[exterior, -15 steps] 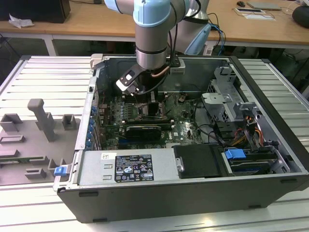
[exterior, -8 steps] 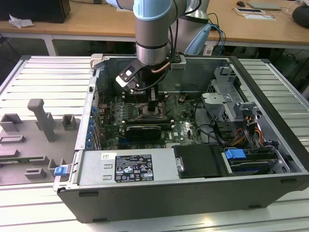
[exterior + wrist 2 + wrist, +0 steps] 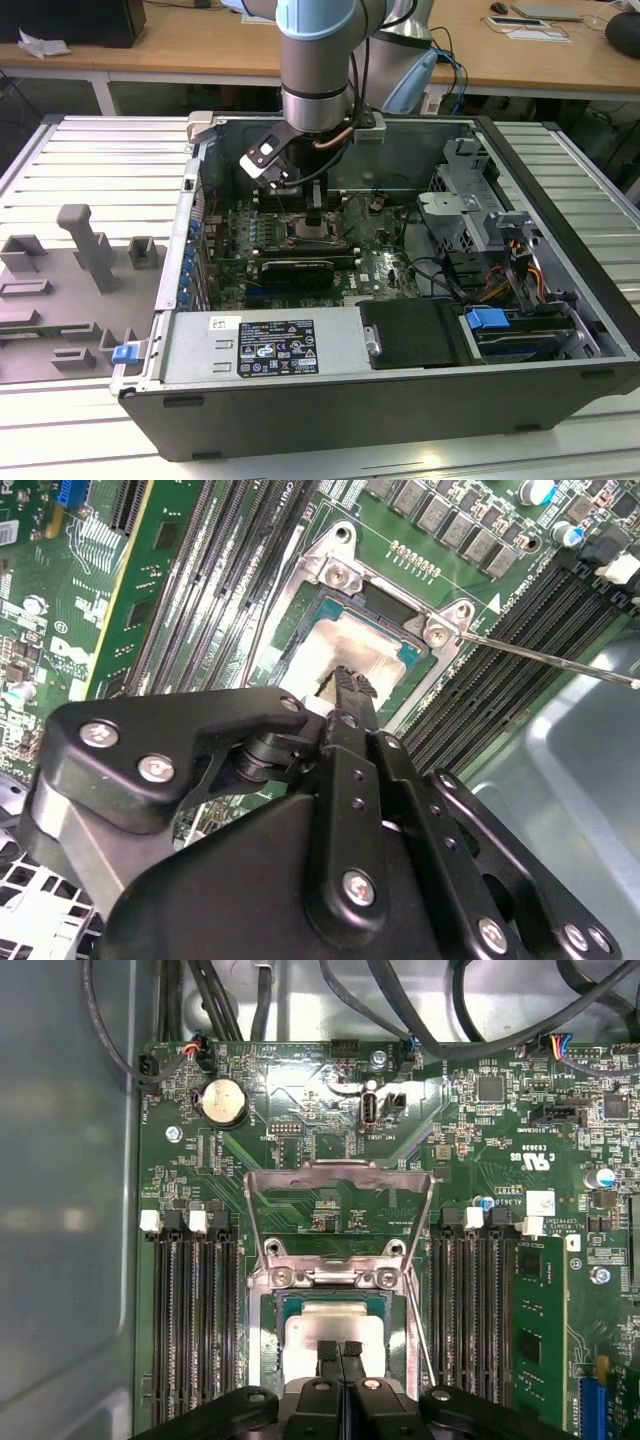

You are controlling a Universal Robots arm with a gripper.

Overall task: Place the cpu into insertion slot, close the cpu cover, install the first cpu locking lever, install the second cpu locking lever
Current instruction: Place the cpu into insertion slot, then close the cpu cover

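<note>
Pincer is pressed together w/ nothing btwn the fingers, tip pointing down onto the cpu. Can't tell whether the tip touches the metal top or hangs just above it. The cpu lies flat inside the insertion slot, pale silver face up, dark socket edge showing round it in both wrist views.

The cpu cover is open, swung up and back from its hinge at the slot's far end, w/ green board visible through its window. A thin lever rod sticks out loose from one corner of the slot, over the RAM slots that run along both sides of the socket.

Further out on the board there's a coin cell near the edge beyond the cover, and black cables draped across that same edge.

From the exterior view, the arm drops straight down into the open case, w/ the socket approx mid-board, nearer the case's far wall. A PSU w/ a label runs along the near wall. The case lies on a slatted metal worktop, w/ grey fixtures on the worktop at the exterior view's left, apart from the case.
</note>
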